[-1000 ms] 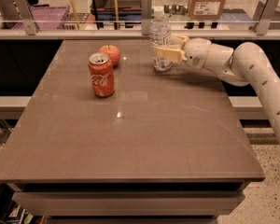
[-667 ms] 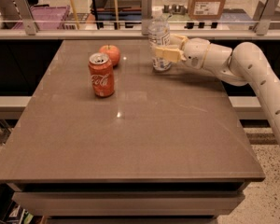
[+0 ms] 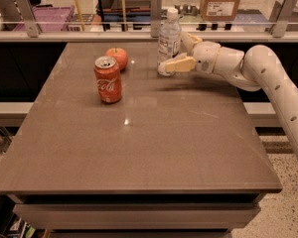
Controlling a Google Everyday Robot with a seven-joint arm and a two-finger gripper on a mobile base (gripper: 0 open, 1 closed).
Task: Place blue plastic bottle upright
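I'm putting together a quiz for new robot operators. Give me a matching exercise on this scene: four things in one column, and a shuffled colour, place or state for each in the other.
Things:
1. blue plastic bottle
2. Coca-Cola can
3. apple
4. gripper

Descriptions:
A. red, standing upright, nearest the camera of the three items
B. round, reddish-orange, just behind the can
C. clear with a white cap, standing upright
D. cream-coloured, at the bottle's lower part, reaching in from the picture's right

Pairs: 1-C, 2-A, 3-B, 4-D
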